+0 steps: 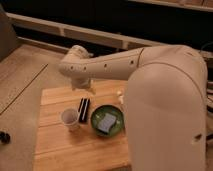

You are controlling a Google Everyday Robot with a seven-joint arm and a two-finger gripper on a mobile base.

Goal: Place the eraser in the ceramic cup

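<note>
The black eraser lies flat on the wooden table, between the white ceramic cup on its left and the green bowl on its right. It touches neither that I can tell. The cup stands upright, and I see nothing inside it. My gripper hangs at the end of the cream arm, above the table's far edge and a little behind the eraser, apart from it. It holds nothing that I can see.
A grey-blue square pad lies in the green bowl. My large cream arm covers the table's right side; a small pale object peeks out beside it. Floor lies to the left and a dark wall ledge behind.
</note>
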